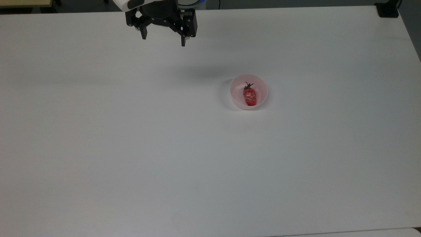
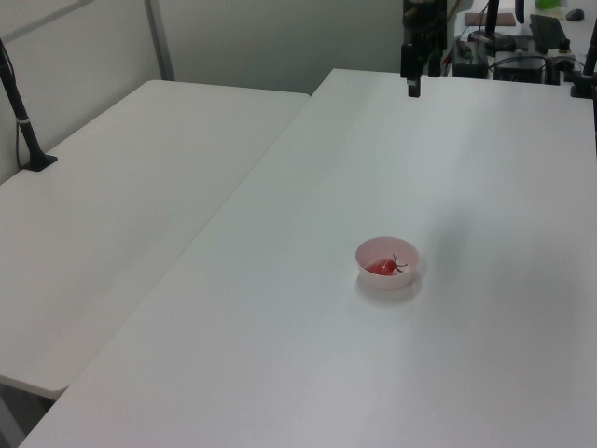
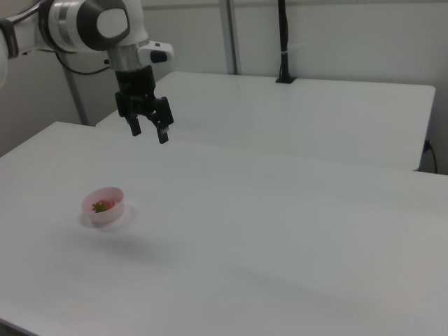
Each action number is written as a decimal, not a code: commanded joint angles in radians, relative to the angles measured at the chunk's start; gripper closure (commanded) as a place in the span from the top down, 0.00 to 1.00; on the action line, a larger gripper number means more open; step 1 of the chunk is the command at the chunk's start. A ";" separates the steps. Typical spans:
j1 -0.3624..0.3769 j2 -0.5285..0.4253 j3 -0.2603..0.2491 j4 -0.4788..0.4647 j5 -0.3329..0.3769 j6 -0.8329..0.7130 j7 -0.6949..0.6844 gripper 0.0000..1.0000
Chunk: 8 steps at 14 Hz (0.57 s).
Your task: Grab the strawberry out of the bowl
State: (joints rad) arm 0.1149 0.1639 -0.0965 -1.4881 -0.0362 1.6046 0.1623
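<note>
A wide white table (image 1: pixel 131 148) carries a small pale pink bowl (image 1: pixel 260 85) a little right of centre in the top view, and the gripper (image 1: pixel 163 39) hangs high over the far edge, well apart from the bowl, with its fingers spread and nothing between them. The strawberry (image 1: pixel 249 95) lies on its side in the bowl, green cap pointing to the far side. It looks light, glossy and probably slippery, and the bowl looks light enough to shift, so a gentle pinch across the red middle, clear of the walls, seems safest.
</note>
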 commanded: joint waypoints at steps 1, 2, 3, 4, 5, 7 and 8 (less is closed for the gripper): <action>0.003 -0.017 -0.006 -0.012 0.006 -0.018 -0.015 1.00; 0.003 -0.017 -0.006 -0.012 0.006 -0.018 -0.015 1.00; 0.003 -0.017 -0.006 -0.012 0.006 -0.018 -0.015 1.00; 0.005 -0.017 -0.006 -0.012 0.006 -0.018 -0.017 1.00; 0.005 -0.017 -0.006 -0.012 0.006 -0.018 -0.017 1.00; 0.005 -0.015 -0.006 -0.011 0.006 -0.012 -0.018 1.00; 0.005 -0.012 -0.006 -0.011 0.007 -0.006 -0.033 1.00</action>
State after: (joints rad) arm 0.1143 0.1639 -0.0965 -1.4882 -0.0362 1.6046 0.1623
